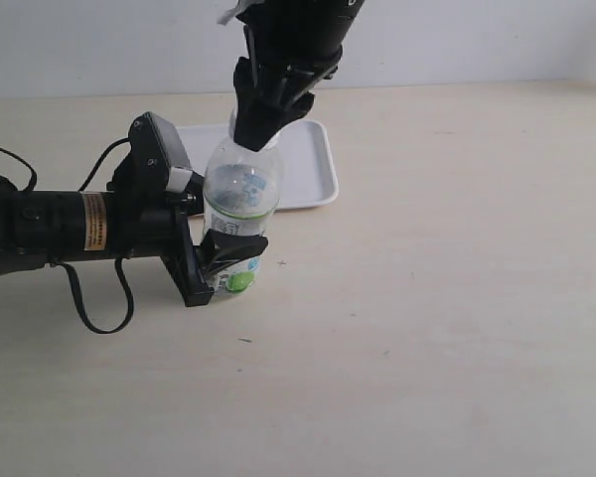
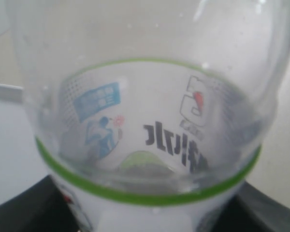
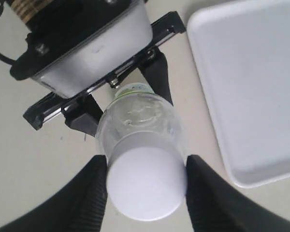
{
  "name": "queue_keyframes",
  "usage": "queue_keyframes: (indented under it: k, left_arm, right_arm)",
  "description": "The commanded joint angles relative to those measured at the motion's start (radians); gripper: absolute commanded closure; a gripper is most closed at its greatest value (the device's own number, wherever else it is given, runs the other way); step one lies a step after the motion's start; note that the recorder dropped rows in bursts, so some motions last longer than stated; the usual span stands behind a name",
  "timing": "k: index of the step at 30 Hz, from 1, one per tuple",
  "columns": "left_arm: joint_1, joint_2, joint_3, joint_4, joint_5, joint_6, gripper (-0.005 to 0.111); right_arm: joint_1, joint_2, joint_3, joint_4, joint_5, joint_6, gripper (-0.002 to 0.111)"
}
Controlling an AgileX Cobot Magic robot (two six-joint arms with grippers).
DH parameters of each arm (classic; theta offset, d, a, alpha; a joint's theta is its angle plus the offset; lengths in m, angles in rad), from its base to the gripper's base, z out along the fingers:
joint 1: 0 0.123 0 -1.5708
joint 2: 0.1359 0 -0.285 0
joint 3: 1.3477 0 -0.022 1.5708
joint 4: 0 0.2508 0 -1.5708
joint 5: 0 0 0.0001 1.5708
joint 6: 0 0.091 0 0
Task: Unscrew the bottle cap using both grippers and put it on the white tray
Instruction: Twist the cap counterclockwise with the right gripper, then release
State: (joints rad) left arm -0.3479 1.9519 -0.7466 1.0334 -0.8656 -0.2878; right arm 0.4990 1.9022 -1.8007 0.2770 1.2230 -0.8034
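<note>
The bottle (image 1: 240, 214) is standing upright on the table (image 1: 457, 328), just in front of the white tray (image 1: 313, 169), w/ its base sitting clear of the tray's rim. The left gripper (image 1: 230, 256) is reaching in horizontally from the left side & is clamping the bottle's lower body at label height. Its fingers (image 3: 157, 72) are pressing on opp. sides of the plastic, spread only as wide as the bottle. In the left wrist view the bottle is filling nearly the whole frame, w/ dark jaw parts showing only at two corners. The right gripper (image 1: 254, 131) is hanging over the bottle's top, pointing down. The bottle cap (image 3: 146, 181) is sitting on the neck. The gripper is hiding it in the ext. view, but the right wrist view is showing it btwn the two ribbed pads (image 3: 94, 195). These are sitting narrowly apart, each touching the cap's side, so the right gripper is gripping the cap.
</note>
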Motion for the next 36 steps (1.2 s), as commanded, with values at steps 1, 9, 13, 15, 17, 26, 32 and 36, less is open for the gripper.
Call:
queue_keyframes:
  k: [1,9,13,15,17,26,32,36]
  left_arm:
    - [-0.002,-0.009,-0.001,0.003,-0.011,-0.01,0.107]
    - [-0.002,-0.009,-0.001,0.003,-0.011,-0.026,0.107]
    - [-0.002,-0.009,-0.001,0.003,-0.011,-0.028,0.107]
    - [-0.002,-0.009,-0.001,0.003,-0.011,-0.031,0.107]
    - [-0.002,-0.009,-0.001,0.003,-0.011,-0.034,0.107]
    - [-0.002,-0.009,-0.001,0.003,-0.019,-0.034,0.107]
    - [-0.002,-0.009,-0.001,0.003,-0.034,-0.034,0.107]
    - [-0.002,-0.009,-0.001,0.003,-0.034,-0.034,0.107]
  right_arm:
    - [0.002,-0.005,-0.01,0.007,-0.002,-0.199,0.108]
    - [0.002,-0.005,-0.01,0.007,-0.002,-0.415,0.108]
    - [0.002,-0.005,-0.01,0.007,-0.002,-0.52,0.108]
    - [0.002,-0.005,-0.01,0.007,-0.002,-0.584,0.108]
    - [0.002,-0.005,-0.01,0.007,-0.002,-0.657,0.108]
    - [0.002,-0.005,-0.01,0.0,-0.002,-0.963,0.108]
    - [0.002,-0.005,-0.01,0.0,-0.002,-1.178,0.108]
    - [0.002,-0.005,-0.01,0.0,-0.002,-1.313,0.108]
